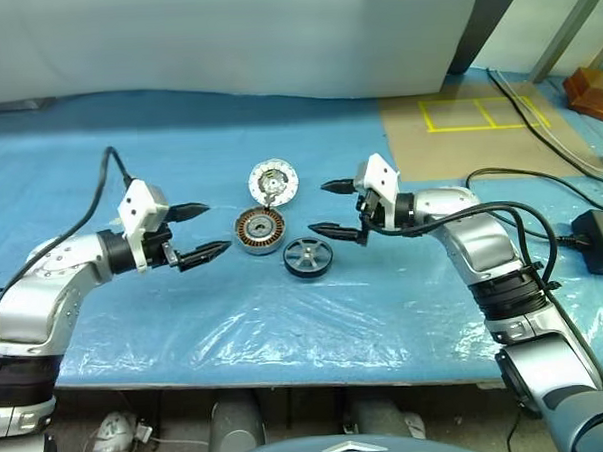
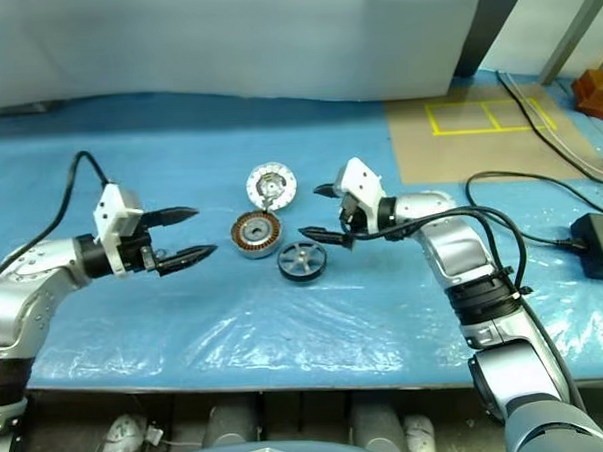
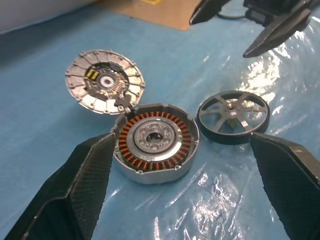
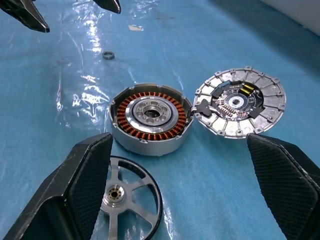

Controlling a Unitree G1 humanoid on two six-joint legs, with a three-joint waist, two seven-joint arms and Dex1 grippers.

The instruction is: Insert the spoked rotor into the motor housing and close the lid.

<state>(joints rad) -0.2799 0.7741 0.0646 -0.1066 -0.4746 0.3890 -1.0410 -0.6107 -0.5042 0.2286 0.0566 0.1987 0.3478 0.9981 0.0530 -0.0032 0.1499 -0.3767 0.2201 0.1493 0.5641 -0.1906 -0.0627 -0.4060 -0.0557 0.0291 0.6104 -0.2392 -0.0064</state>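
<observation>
Above the blue plastic-covered table [image 1: 186, 321], the left gripper [image 1: 202, 232] hangs with its two black fingers spread wide and nothing between them, pointing toward the parts at the middle. Opposite it, the right gripper [image 1: 333, 209] hovers with its fingers likewise spread and empty, its tips aimed back toward the left one.

Between the two grippers lie the three parts. The motor housing [image 3: 155, 142], a round grey shell with a ring of copper-brown windings around a silvery centre, sits flat on the plastic, open at the top, nearer the left gripper. The lid [image 3: 105, 81], a flat round silver-white disc with ribbed segments and a dark centre showing small electronics, rests just behind the housing, tilted, its edge touching the housing's rim at a small dark tab. The spoked rotor [image 3: 233, 116], a dark grey metal wheel with a thick rim, open spokes and a small hub, lies flat just beside the housing, on the side toward the right gripper, below its lower finger.

A small dark ring [image 4: 108, 55] lies alone on the plastic, apart from the housing.
</observation>
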